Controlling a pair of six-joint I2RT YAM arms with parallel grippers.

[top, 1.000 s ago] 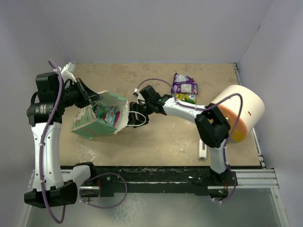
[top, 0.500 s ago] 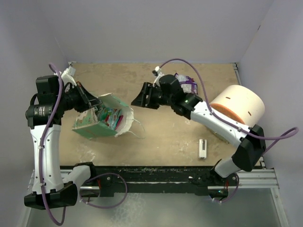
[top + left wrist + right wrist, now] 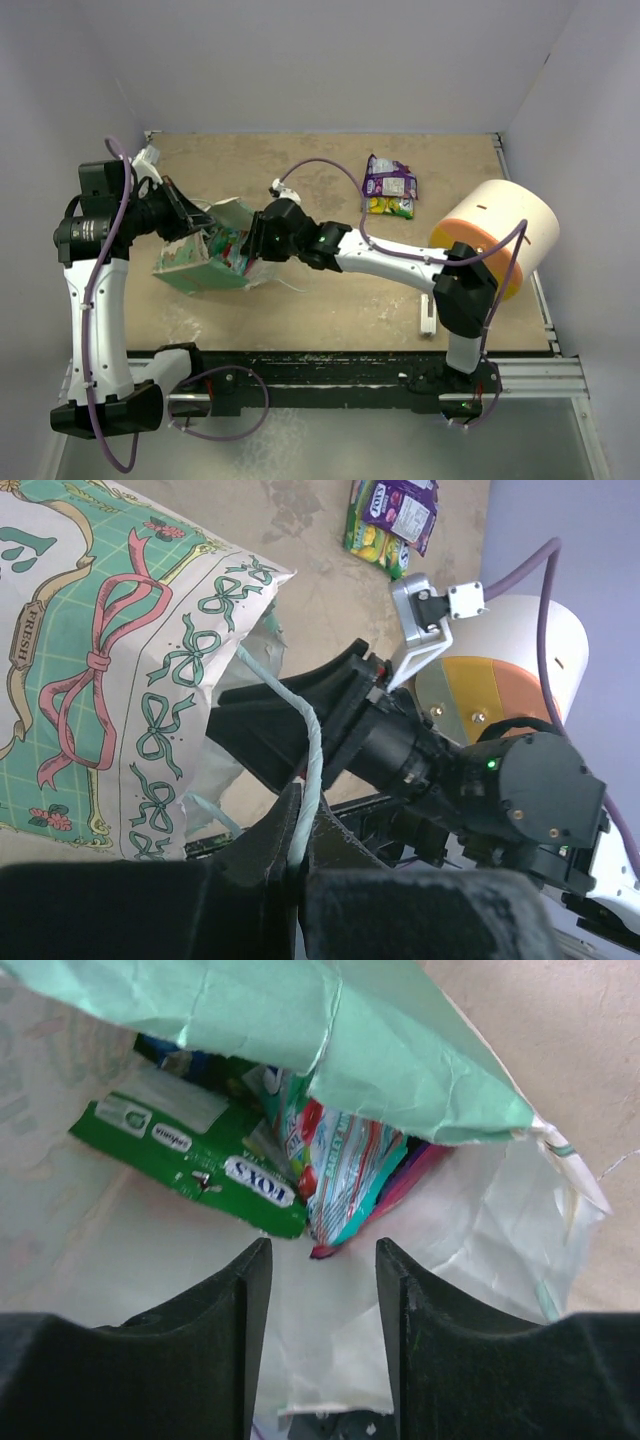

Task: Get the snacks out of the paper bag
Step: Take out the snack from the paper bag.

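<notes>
L end effector (image 3: 297, 865) clamped shut on the string handle (image 3: 316, 750), holding the mouth of the paper bag (image 3: 195, 268) open. Bag lies on its side at left of the bench (image 3: 340, 300), mouth facing R. R end effector (image 3: 320, 1260) is at the mouth, jaws apart, nothing between them.

Inside the bag: green packet (image 3: 190, 1155) flat on the lower wall, striped packet (image 3: 345, 1175) touching it, something pink under that. Loose packets (image 3: 390, 187) already out at the far side of the bench, well apart from the bag.

Handling, my guess: packets are light, thin, glossy so prob slippery, crinkly but not fragile. Best taken by a free edge or corner. Striped packet's near end pokes toward the jaws, so grab there. Bag paper is soft, easy to pinch along w/ a packet
</notes>
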